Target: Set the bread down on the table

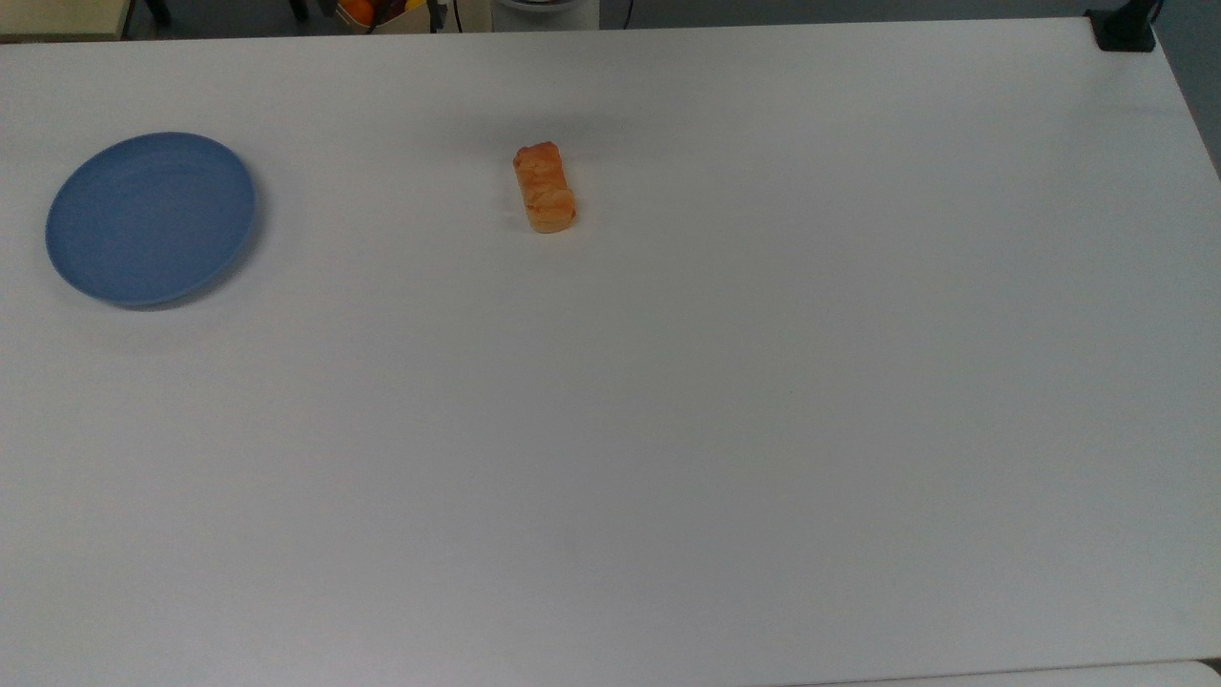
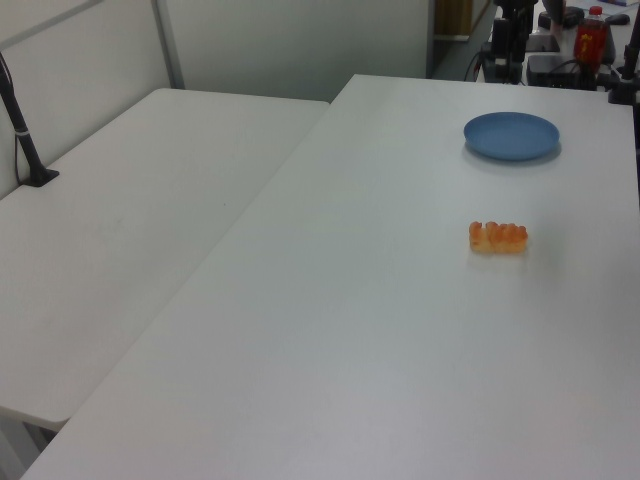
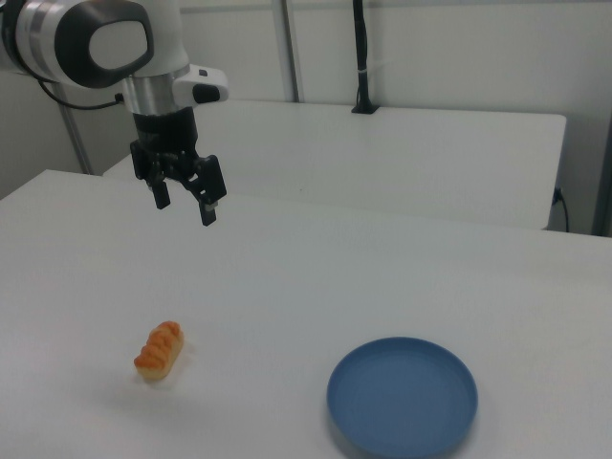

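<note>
The bread (image 1: 545, 188), a small golden-orange ridged bun, lies alone on the white table (image 1: 668, 429). It also appears as the bread (image 2: 498, 237) in the left view and the bread (image 3: 158, 350) in the right view. In the right view my gripper (image 3: 184, 205) hangs open and empty, high above the table, up and slightly to the right of the bread and well apart from it.
A round blue plate (image 1: 151, 218) sits empty near the top view's left edge, also seen as the plate (image 2: 511, 135) and the plate (image 3: 403, 397). A second white table (image 2: 130, 220) adjoins in the left view. A black post base (image 1: 1124, 29) stands at the top view's far right corner.
</note>
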Available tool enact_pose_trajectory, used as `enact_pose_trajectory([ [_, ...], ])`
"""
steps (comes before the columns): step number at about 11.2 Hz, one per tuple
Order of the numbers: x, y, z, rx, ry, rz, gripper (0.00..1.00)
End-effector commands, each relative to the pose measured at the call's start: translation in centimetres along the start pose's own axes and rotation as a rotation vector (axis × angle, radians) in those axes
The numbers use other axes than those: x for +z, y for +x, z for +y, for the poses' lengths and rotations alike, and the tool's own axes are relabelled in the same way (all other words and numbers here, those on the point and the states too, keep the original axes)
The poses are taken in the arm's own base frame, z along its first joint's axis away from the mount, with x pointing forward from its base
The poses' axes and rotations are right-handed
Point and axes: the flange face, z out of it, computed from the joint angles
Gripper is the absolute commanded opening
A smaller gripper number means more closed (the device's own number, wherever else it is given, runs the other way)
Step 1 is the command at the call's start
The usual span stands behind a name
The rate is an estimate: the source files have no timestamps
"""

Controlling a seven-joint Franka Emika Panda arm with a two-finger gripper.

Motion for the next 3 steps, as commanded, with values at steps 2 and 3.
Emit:
enact_pose_trajectory([
  [2,-0.53,-0.29,0.0,-0.013,0.018,0.001,1.0],
  [3,-0.54,-0.27,0.0,-0.013,0.018,0.002,1.0],
])
